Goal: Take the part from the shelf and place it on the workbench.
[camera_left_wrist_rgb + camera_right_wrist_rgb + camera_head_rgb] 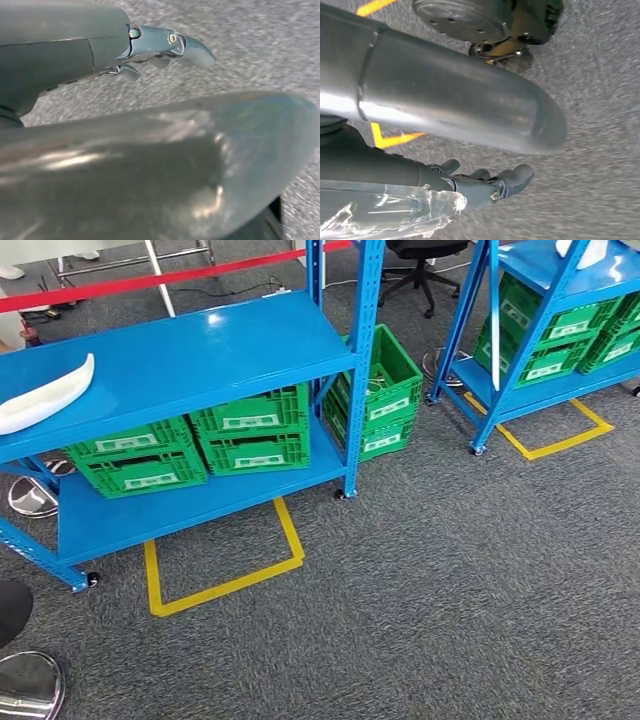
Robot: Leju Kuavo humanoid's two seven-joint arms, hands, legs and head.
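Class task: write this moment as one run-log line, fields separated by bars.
phase: approach | white part: on blue shelf top, untouched | left hand: open, holds nothing, over carpet | right hand: open, holds nothing | green crates: lower shelf

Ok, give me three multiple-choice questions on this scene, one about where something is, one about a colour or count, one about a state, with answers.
1. Where is the white part?
A. on the near shelf's top board
B. in a green crate
C. on the carpet

2. What colour is the floor tape in front of the near shelf?
A. red
B. yellow
C. white

3. What does the left hand hold?
A. the white part
B. a crate
C. nothing

Answers: 1 A, the part lies on the blue top board at its left end. 2 B, the tape outline on the carpet is yellow. 3 C, the fingers hang bare over the carpet.
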